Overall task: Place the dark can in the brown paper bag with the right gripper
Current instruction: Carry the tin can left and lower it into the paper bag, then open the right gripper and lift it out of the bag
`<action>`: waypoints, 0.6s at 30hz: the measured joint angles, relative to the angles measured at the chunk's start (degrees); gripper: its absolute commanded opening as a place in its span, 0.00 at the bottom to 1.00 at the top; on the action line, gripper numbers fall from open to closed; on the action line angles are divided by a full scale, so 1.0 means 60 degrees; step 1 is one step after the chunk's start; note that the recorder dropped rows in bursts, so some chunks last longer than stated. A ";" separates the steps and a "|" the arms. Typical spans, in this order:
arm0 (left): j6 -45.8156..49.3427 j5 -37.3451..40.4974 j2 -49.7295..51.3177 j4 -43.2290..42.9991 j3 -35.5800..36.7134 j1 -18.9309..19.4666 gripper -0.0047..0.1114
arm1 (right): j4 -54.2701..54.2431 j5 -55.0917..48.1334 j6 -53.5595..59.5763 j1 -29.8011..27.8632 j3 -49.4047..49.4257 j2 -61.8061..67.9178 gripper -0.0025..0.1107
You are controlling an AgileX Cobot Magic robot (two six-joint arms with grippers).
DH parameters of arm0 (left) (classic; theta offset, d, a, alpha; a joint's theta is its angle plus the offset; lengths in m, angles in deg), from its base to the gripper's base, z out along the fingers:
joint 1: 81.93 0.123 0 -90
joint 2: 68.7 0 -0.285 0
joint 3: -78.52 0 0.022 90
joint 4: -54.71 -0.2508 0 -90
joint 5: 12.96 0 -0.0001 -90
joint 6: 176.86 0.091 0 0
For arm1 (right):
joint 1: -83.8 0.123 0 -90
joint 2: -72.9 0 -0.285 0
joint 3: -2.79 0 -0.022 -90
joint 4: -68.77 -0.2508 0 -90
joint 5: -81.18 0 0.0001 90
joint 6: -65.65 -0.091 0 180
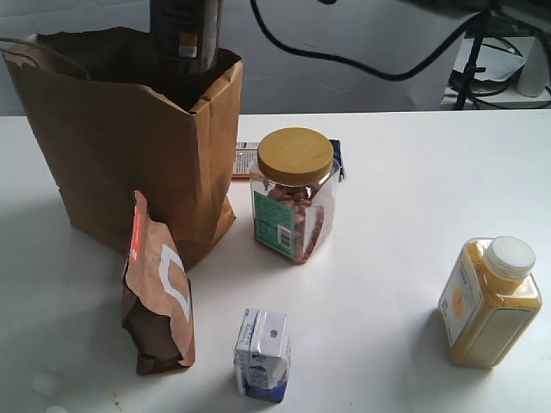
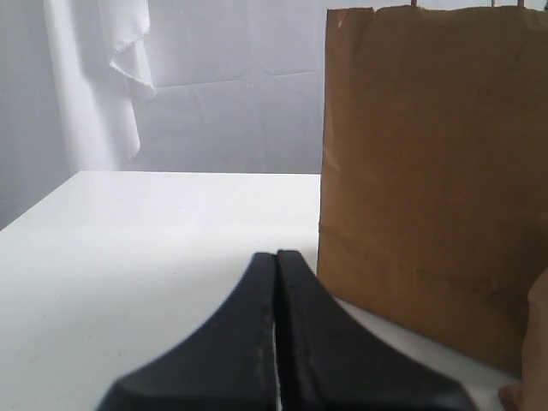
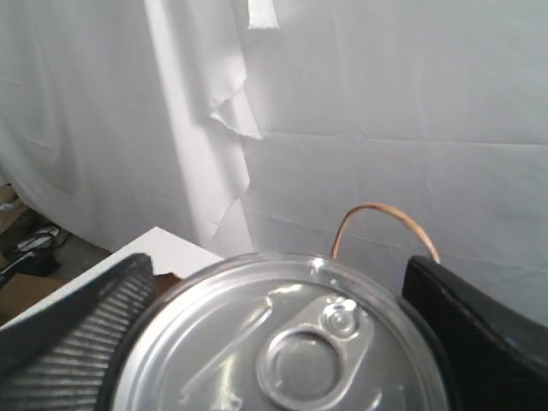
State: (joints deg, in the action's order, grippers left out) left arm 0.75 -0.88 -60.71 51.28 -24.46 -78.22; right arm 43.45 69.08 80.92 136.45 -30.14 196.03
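The dark can (image 1: 185, 34) hangs upright at the top edge of the exterior view, its lower end at the open mouth of the brown paper bag (image 1: 112, 146). The right gripper itself is cut off above that view. In the right wrist view my right gripper (image 3: 280, 270) is shut on the can, whose silver pull-tab lid (image 3: 291, 342) fills the space between the two black fingers (image 3: 77, 334). A twine handle (image 3: 381, 214) arcs beyond it. My left gripper (image 2: 276, 257) is shut and empty, well above the table beside the bag (image 2: 428, 171).
On the white table (image 1: 405, 198) stand a yellow-lidded nut jar (image 1: 293, 194), a yellow-grain bottle (image 1: 491, 301), a small carton (image 1: 263, 354) and a folded brown pouch (image 1: 159, 292). A flat packet (image 1: 245, 159) lies behind the jar. Black cables (image 1: 344, 52) hang across the back.
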 measured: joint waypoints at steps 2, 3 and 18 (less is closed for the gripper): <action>0.0000 0.0000 0.0000 0.0000 0.0000 0.0000 0.04 | -0.0019 0.0038 0.0036 0.0109 0.0000 0.0209 0.02; 0.0000 0.0000 0.0000 0.0000 0.0000 0.0000 0.04 | -0.0019 0.0038 0.0077 0.0176 0.0000 0.0330 0.02; 0.0000 0.0000 0.0000 0.0000 0.0000 0.0000 0.04 | -0.0235 0.0191 0.0114 0.0360 -0.0019 0.1206 0.86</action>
State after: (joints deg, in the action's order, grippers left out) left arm 0.75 -0.88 -60.71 51.28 -24.46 -78.22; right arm 42.04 70.23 81.61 138.61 -30.26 203.27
